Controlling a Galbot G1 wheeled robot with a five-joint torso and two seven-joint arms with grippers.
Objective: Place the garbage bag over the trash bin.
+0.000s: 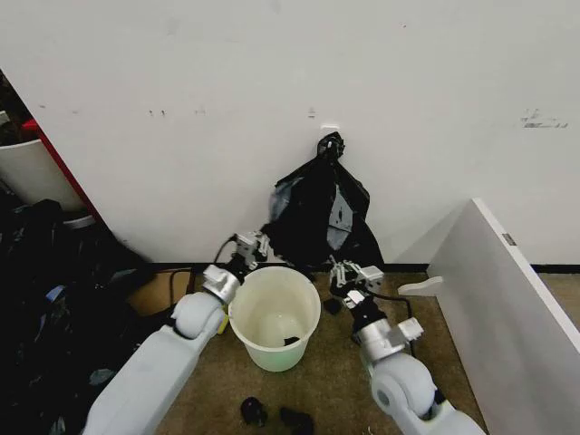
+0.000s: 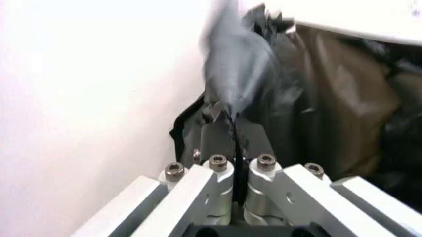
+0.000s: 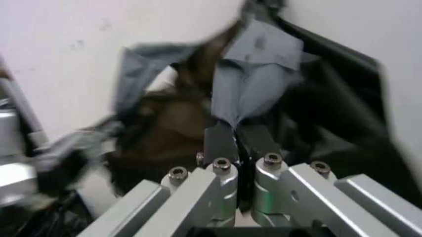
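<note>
The garbage bag (image 1: 319, 213) hangs against the white wall (image 1: 272, 91), its knotted top at a small wall fitting, its glossy black folds spreading down to just above and behind the trash bin (image 1: 275, 317); the trash bin stands upright on the brown floor (image 1: 335, 390) near the foot of the wall, mouth open, a small dark scrap lying inside it; the left pincer (image 1: 256, 245) is at the bag's lower left edge, just above the bin's rim, and the left wrist view shows its fingers (image 2: 218, 140) pressed together on a fold of the black plastic; the right pincer (image 1: 352, 275) is at the bag's lower right edge, beside the bin, and the right wrist view shows its fingers (image 3: 221, 143) clamped on another pinch of the bag; a white panel (image 1: 507, 308) leans at the right; dark clutter (image 1: 54, 299) is heaped at the left; two small dark bits (image 1: 272, 415) lie on the floor in front of the bin.
</note>
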